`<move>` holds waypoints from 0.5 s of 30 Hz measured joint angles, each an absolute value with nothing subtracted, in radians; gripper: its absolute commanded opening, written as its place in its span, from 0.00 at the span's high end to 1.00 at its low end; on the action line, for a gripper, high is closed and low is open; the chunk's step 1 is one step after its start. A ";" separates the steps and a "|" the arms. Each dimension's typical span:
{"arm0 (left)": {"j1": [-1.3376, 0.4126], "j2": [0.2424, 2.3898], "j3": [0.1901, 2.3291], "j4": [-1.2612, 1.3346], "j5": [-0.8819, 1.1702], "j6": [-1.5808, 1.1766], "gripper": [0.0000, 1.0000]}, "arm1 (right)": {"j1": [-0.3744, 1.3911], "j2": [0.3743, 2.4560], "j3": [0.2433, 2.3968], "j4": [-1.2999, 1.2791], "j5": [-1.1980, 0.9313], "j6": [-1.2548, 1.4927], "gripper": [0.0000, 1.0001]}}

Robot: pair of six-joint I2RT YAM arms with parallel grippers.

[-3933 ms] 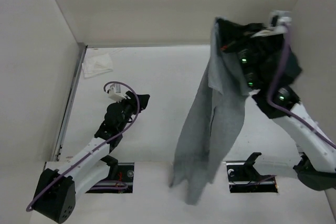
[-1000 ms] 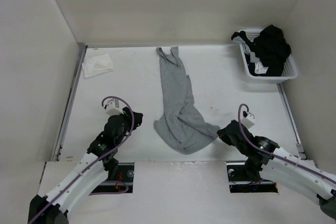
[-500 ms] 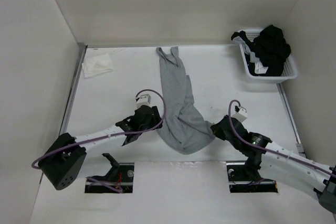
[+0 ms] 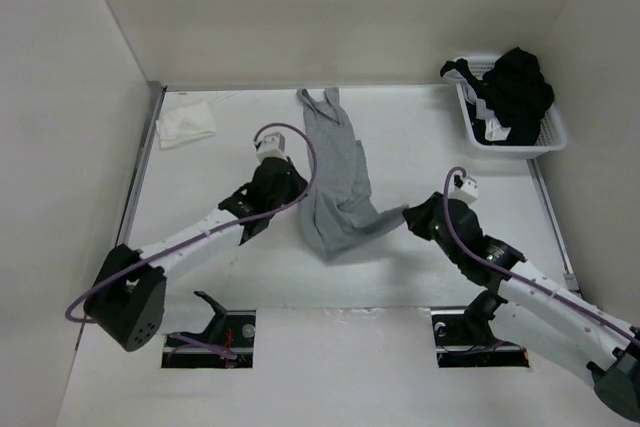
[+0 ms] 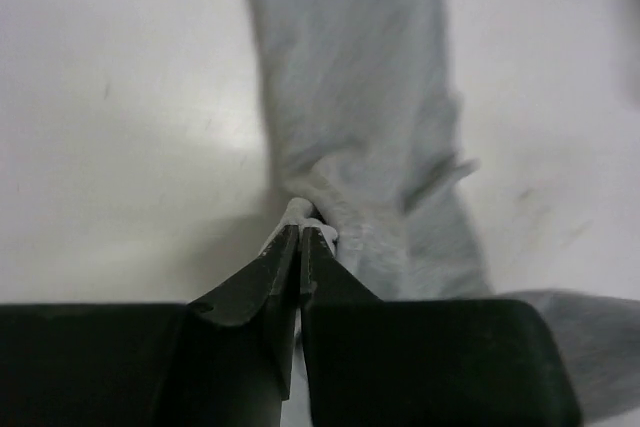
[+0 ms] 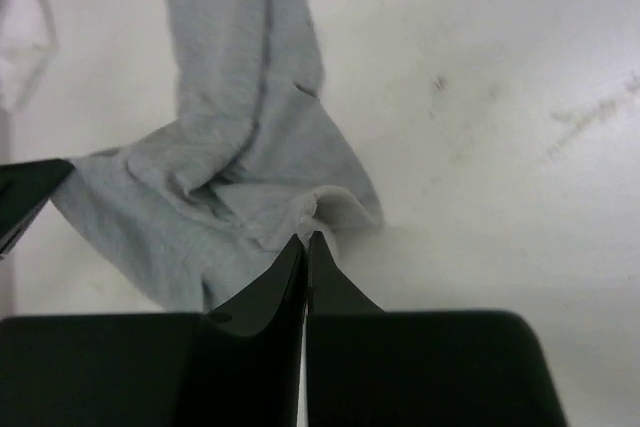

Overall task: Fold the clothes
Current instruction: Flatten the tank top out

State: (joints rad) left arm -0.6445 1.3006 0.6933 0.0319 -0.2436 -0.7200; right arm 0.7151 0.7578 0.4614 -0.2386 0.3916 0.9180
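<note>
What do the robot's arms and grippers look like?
The left arm and right arm have white links, black joints. A purple cable loops along each to a white block at the wrist. The left gripper and right gripper are black, with thin tapering fingers.

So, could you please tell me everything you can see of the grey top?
The grey top is a thin, soft-looking heather knit, sleeveless, lying as a long rumpled strip on the table, straps at the far end. Its near part is bunched and stretched sideways: the left gripper pinches one edge, the right gripper the opposite corner, both shut on fabric.
</note>
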 measured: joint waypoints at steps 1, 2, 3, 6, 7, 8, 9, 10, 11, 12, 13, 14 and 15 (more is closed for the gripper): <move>-0.627 1.266 0.732 0.041 -0.243 -0.716 0.98 | 0.706 0.748 0.486 -0.230 0.391 0.903 1.00; -0.617 1.232 0.752 0.051 -0.244 -0.713 0.97 | 0.701 0.731 0.506 -0.218 0.389 0.890 1.00; -0.601 1.161 0.752 0.074 -0.249 -0.710 0.94 | 0.705 0.689 0.522 -0.196 0.385 0.882 1.00; -0.571 0.888 0.661 0.134 -0.293 -0.710 0.83 | 0.739 0.614 0.502 -0.185 0.384 0.896 1.00; -0.562 0.780 0.585 0.159 -0.309 -0.715 0.76 | 0.763 0.589 0.477 -0.174 0.385 0.912 1.00; -0.550 0.660 0.490 0.151 -0.330 -0.727 0.67 | 0.793 0.562 0.441 -0.173 0.384 0.931 1.00; -0.532 0.537 0.396 0.129 -0.346 -0.746 0.62 | 0.817 0.554 0.404 -0.179 0.380 0.949 1.00; -0.512 0.479 0.338 0.094 -0.355 -0.762 0.58 | 0.834 0.559 0.374 -0.187 0.377 0.967 1.00; -0.454 0.440 0.265 0.015 -0.358 -0.791 0.57 | 0.843 0.564 0.348 -0.203 0.373 0.982 1.00; -0.406 0.433 0.221 -0.051 -0.366 -0.809 0.57 | 0.847 0.579 0.315 -0.233 0.368 1.003 1.00; -0.369 0.432 0.205 -0.091 -0.365 -0.815 0.59 | 0.850 0.583 0.304 -0.246 0.366 1.013 1.00; -0.309 0.436 0.195 -0.150 -0.339 -0.824 0.62 | 0.852 0.582 0.297 -0.255 0.366 1.021 1.00; -0.268 0.447 0.196 -0.171 -0.327 -0.828 0.63 | 0.852 0.582 0.295 -0.262 0.366 1.026 1.00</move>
State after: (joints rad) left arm -0.2684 0.4473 0.1959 -0.1715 -0.3271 -0.8276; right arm 0.8520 0.5819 0.2947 -0.2623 0.3660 1.0260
